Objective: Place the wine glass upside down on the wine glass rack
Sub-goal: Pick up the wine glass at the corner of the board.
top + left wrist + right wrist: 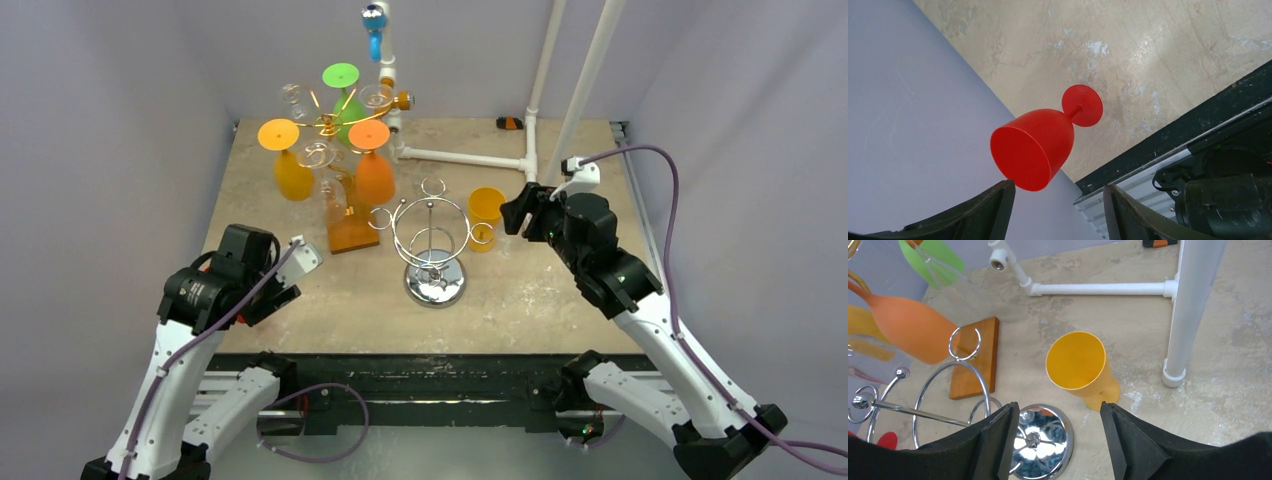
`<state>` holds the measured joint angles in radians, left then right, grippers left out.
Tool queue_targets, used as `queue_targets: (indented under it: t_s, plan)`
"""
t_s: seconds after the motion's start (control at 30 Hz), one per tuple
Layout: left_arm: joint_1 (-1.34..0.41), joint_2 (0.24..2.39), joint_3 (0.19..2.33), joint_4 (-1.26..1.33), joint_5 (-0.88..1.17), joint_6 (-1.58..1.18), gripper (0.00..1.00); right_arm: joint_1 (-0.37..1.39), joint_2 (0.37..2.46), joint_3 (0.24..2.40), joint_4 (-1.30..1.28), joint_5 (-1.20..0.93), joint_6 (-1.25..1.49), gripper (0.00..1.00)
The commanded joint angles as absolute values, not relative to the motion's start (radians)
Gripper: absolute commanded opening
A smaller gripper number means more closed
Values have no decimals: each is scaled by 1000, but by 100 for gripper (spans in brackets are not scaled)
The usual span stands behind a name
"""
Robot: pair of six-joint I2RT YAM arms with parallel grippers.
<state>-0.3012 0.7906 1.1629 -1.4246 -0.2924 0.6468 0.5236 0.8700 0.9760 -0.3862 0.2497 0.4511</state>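
Right of the chrome wine glass rack (433,250), a yellow wine glass (1079,365) stands upright on the table (560,290), just beside the right gripper (1058,410), whose jaws are open and empty. Near the left wall (908,125), the left gripper (1058,186) hangs open over a red wine glass (1035,147).

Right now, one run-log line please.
left tool open, facing upright red glass | right tool open, over upright yellow glass beside chrome rack | neither glass racked
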Motion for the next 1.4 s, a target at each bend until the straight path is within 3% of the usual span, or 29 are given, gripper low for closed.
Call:
queue_targets:
  t_s: [0.0, 0.3, 0.83, 1.0, 1.37]
  plan:
    - [-299, 781, 1088, -1301, -629, 493, 69, 528, 855, 1030, -395, 228, 430, 70]
    - [-298, 798, 952, -1135, -706, 477, 74, 528, 816, 1013, -395, 229, 439, 72]
    - [-275, 824, 890, -1067, -851, 438, 68, 528, 781, 994, -408, 241, 427, 72]
    - [-264, 846, 855, -1069, -855, 431, 62, 528, 773, 992, -406, 252, 426, 72]
    - [-122, 794, 799, -953, -792, 564, 62, 528, 747, 973, -420, 262, 425, 70]
